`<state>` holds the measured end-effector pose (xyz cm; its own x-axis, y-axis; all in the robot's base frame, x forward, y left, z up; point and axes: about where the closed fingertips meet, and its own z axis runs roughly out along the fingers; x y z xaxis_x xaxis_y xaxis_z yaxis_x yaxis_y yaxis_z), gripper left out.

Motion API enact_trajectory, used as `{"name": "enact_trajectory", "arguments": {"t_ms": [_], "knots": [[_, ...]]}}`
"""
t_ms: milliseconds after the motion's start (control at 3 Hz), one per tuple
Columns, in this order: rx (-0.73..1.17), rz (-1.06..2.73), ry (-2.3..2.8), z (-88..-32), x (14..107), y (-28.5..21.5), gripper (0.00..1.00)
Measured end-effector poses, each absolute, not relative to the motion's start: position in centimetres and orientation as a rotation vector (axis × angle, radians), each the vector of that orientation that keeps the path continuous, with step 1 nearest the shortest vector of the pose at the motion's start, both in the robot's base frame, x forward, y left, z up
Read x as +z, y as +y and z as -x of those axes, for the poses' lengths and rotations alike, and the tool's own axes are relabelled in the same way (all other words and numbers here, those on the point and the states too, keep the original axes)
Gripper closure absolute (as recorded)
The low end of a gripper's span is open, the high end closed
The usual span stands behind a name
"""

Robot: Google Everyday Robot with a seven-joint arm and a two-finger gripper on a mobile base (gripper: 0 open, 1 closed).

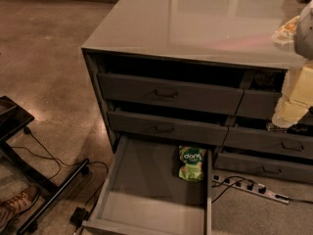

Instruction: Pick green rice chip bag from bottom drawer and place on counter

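At the right edge a pale, cream-coloured blocky claw (292, 106) juts into view, blurred and cut off by the frame; whether it is wide or narrow cannot be told, and nothing is seen in its grasp. It hangs in front of the narrower grey right-hand drawers (274, 143), higher than the glossy grey reflective surface (195, 18) of the cabinet. A pale object (286, 31) at the surface's right side is too smeared to identify. The small light-green rice chip bag (191, 163) with white lettering lies flat in the back right corner of the wide, shallow grey bottom drawer (146, 180), which is pulled open; the bag sits lower than the claw and to its left, well apart from it. Two grey handled drawers (168, 93) overhang the bag's rear. On the brown floor lie a white power strip (249, 187), black cables (49, 158), a black stand frame (44, 190) and a brown shoe (17, 202).
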<state>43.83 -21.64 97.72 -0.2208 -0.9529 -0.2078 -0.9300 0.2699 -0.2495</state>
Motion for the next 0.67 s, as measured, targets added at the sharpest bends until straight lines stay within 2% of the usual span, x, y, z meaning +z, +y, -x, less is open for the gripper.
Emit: {"name": "enact_trajectory", "arguments": {"t_ms": [667], "knots": [[-0.061, 1.719, 2.23, -44.8, 96.3, -20.4, 0.0]]}}
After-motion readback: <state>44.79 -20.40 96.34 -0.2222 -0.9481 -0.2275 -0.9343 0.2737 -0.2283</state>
